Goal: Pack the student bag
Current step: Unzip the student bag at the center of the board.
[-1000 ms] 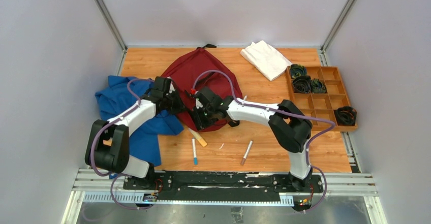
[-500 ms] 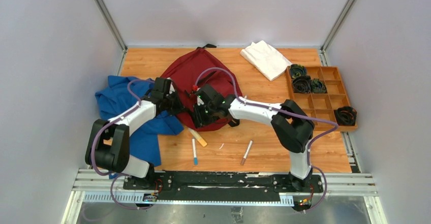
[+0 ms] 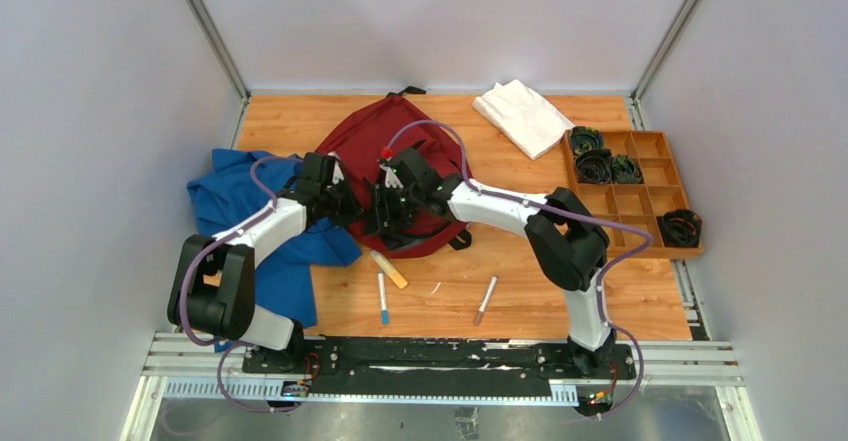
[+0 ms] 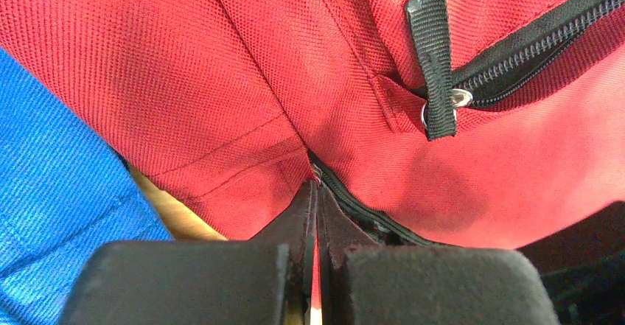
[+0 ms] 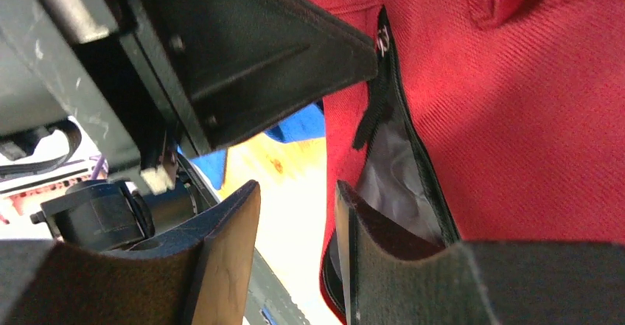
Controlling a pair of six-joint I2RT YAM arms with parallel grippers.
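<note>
The dark red student bag (image 3: 405, 139) lies on the wooden table, its opening toward the arms. My left gripper (image 3: 352, 207) is shut on the bag's fabric edge beside the black zipper (image 4: 346, 196), seen up close in the left wrist view (image 4: 317, 192). My right gripper (image 3: 384, 211) is open at the same opening. In the right wrist view (image 5: 295, 196) one finger (image 5: 368, 236) sits against the grey lining (image 5: 387, 185) and the other finger (image 5: 228, 229) is outside the bag's lip. A black zipper pull (image 4: 431, 60) lies on the bag.
A blue garment (image 3: 232, 206) lies left of the bag under my left arm. A white folded cloth (image 3: 522, 116) is at the back right. An orange compartment tray (image 3: 700, 251) with black coils stands at the right. A cream marker (image 3: 388, 269), a blue-tipped pen (image 3: 383, 299) and a silver pen (image 3: 486, 300) lie in front.
My right gripper has moved left and back along the bag's near edge and turned, and the bag's front part has shifted with it. My left gripper has stayed in place.
</note>
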